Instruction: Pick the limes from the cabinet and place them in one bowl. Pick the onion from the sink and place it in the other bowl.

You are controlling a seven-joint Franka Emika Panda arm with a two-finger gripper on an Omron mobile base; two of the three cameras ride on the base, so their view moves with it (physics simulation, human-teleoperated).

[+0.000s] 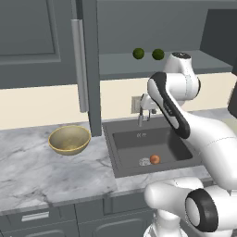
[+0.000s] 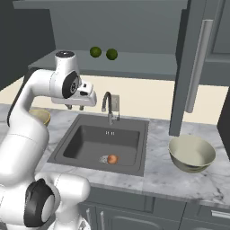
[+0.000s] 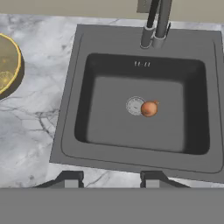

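While the golden-tan bowl is cut off at the hand view's edge, the onion is seen below the gripper. Its fingers are held apart, empty.

Soft, even light all round, no glare. The sink basin sits darker, shaded deepest along its walls. The onion carries a small pale sheen. Edges look slightly soft and coarse; no lens bending at the borders.
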